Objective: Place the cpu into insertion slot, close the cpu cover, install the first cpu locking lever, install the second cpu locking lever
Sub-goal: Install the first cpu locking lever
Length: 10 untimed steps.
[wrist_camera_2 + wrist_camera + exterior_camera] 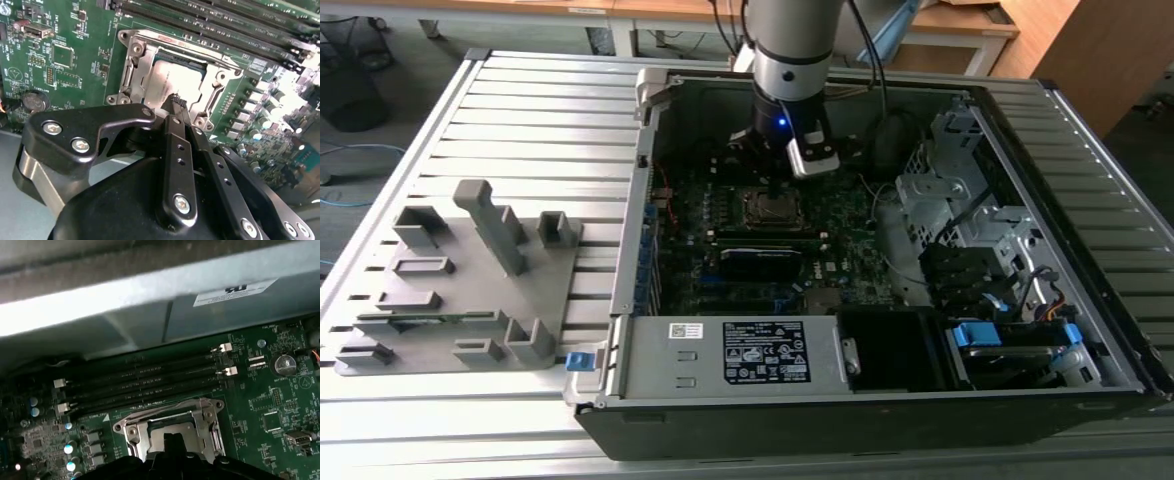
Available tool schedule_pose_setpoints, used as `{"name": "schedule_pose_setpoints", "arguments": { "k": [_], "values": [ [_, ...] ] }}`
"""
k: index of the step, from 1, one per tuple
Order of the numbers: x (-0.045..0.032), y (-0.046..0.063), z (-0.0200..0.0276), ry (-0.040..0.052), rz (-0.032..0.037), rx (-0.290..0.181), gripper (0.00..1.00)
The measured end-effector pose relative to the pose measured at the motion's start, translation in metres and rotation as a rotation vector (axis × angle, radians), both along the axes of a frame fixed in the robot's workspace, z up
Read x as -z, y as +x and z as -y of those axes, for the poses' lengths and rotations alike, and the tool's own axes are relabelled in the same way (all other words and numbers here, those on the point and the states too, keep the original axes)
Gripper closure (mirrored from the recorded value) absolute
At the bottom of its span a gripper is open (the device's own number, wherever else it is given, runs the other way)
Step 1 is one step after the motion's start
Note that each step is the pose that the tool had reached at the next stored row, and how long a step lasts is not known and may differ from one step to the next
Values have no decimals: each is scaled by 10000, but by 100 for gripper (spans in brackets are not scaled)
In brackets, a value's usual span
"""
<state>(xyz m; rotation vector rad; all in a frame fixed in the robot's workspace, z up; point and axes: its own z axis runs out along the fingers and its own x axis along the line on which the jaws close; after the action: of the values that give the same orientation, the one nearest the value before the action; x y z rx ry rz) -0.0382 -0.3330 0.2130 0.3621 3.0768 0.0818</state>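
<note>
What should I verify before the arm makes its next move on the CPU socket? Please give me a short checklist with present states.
1. The cpu sits in the insertion slot: ok.
2. The cpu cover is down over the chip: ok, it seems flat.
3. Locking levers latched: cannot tell.
4. The claw is shut, tips above the cover: ok.
5. The claw holds nothing: ok.
6. Memory slots beside the socket are clear of the claw: ok.

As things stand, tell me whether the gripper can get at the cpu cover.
Probably yes. In the second wrist view the gripper hangs right over the cpu cover, its fingertips close together above the cpu, with nothing between them. In the exterior view the computer case lies open, leaving the way free.
</note>
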Motion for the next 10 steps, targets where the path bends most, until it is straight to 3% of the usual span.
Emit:
{"name": "schedule_pose_setpoints", "arguments": {
  "k": [4,5,8,10],
  "values": [
    [4,-1,6,-1,218,-248,89],
    [5,-1,5,1,244,-288,89],
    [6,-2,6,-30,246,-294,89],
    [5,-2,6,-98,239,-306,89]
  ]
}}
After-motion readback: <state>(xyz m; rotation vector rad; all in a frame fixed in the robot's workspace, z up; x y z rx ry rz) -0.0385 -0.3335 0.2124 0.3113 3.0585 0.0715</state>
